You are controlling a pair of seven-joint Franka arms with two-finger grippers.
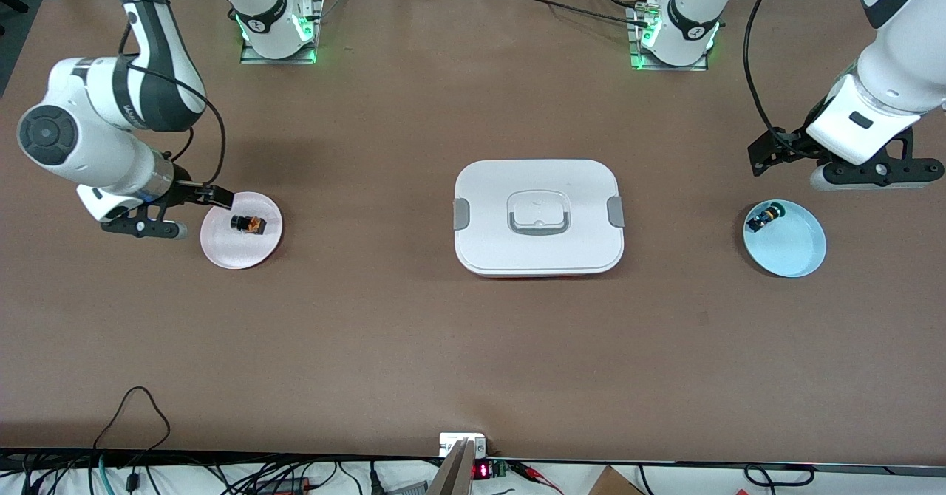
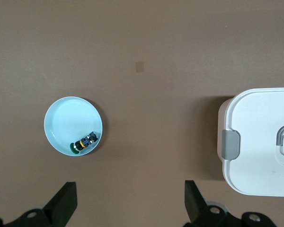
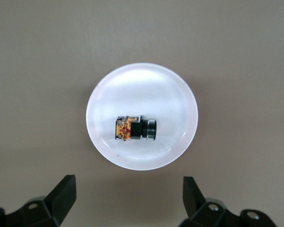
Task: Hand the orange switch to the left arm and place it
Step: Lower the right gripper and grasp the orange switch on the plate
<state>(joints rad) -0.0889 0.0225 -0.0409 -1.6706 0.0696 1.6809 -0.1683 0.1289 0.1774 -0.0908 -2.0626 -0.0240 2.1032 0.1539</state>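
Note:
The orange switch [image 1: 247, 224] [image 3: 135, 128] lies on its side in the middle of a pink plate [image 1: 240, 255] [image 3: 142, 90] toward the right arm's end of the table. My right gripper [image 1: 219, 199] [image 3: 128, 184] hangs open just off that plate's rim, with nothing between its fingers. The white box [image 1: 488, 207] [image 2: 260, 142] sits shut at the table's middle. My left gripper [image 1: 761, 156] [image 2: 130, 189] is open and empty over bare table beside a light blue plate [image 1: 794, 247] [image 2: 66, 124].
The light blue plate, toward the left arm's end, holds a small black switch [image 1: 763, 218] [image 2: 85, 142] with blue, green and yellow parts near its rim. Brown tabletop stretches between the box and each plate. Cables lie along the table's edge nearest the front camera.

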